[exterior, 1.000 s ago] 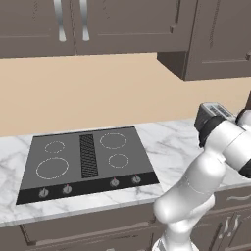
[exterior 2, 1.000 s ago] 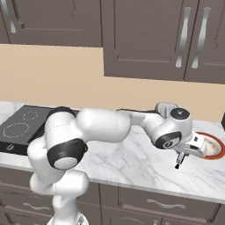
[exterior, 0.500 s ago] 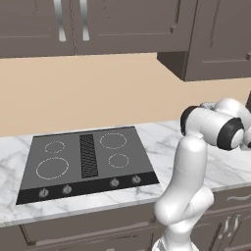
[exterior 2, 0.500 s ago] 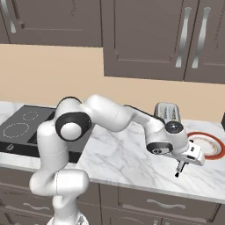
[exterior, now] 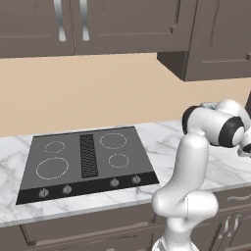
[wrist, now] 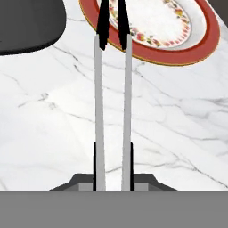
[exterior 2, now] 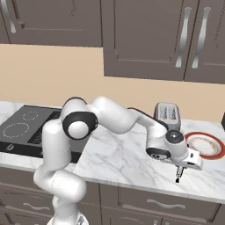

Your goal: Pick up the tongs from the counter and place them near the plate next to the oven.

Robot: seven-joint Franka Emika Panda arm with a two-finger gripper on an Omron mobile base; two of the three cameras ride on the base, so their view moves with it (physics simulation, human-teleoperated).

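The tongs (wrist: pixel 100 111) are two long silvery arms with black tips, and they run straight out from my gripper (wrist: pixel 113 161), which is shut on them. Their black tips reach over the near rim of the plate (wrist: pixel 196 50), red-orange at the edge with a pale patterned inside. In the right base view the gripper (exterior 2: pixel 178 169) hangs low over the white marble counter (exterior 2: pixel 123 162), holding the tongs (exterior 2: pixel 177 177) pointing down, just front-left of the plate (exterior 2: pixel 203 157).
A silver toaster (exterior 2: pixel 167 115) stands behind the gripper, left of the plate, and shows as a dark mass (wrist: pixel 26 22) in the hand view. The dark glass cooktop (exterior: pixel 88 157) lies far to the left. The counter's front edge runs close below the tongs.
The arm has swung and drawn back toward its base, carrying the tongs lower, closer to the counter in front of the plate. The grip has stayed shut.
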